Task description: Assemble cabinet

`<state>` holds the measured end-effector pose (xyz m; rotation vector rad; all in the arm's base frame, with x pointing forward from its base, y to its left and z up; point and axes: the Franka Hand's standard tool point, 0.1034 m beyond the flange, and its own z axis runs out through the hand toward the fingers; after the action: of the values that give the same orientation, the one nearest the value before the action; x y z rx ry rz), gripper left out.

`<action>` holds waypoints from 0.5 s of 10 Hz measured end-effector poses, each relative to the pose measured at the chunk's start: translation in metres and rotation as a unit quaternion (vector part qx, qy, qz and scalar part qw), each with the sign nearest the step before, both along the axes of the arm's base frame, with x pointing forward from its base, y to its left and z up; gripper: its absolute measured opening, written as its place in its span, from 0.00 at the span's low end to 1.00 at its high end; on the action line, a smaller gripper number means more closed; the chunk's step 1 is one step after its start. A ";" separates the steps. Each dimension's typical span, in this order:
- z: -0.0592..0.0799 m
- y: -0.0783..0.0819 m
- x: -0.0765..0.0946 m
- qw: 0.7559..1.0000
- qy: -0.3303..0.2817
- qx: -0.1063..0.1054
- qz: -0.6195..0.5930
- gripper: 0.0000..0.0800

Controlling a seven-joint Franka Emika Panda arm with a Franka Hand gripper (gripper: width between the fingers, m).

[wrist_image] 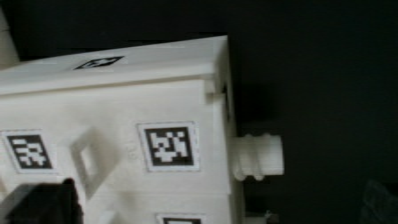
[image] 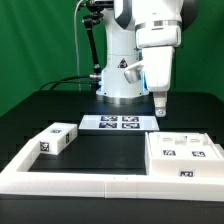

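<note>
The cabinet's large white box shell (image: 186,156) lies on the black table at the exterior view's right, with tags on its top face. A smaller white tagged block (image: 55,140) lies at the left. My gripper (image: 160,103) hangs just above the shell's far left corner, not touching it and holding nothing. The wrist view is filled with the shell (wrist_image: 125,110), its tags, and a short round peg (wrist_image: 267,156) sticking out of its side. No fingers cross the middle of that view, so the jaws stand apart.
The marker board (image: 120,122) lies flat in front of the robot's base (image: 120,85). A long low white border rail (image: 90,182) runs along the table's front and left sides. A green curtain hangs behind.
</note>
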<state>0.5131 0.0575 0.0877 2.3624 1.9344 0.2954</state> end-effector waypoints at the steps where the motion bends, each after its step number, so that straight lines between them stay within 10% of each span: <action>1: 0.001 0.000 0.002 1.000 -0.001 0.000 -0.001 1.00; 5: -0.006 0.009 -0.015 0.985 -0.008 0.054 -0.166 1.00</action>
<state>0.4984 0.0667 0.0820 2.6858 1.5161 0.3988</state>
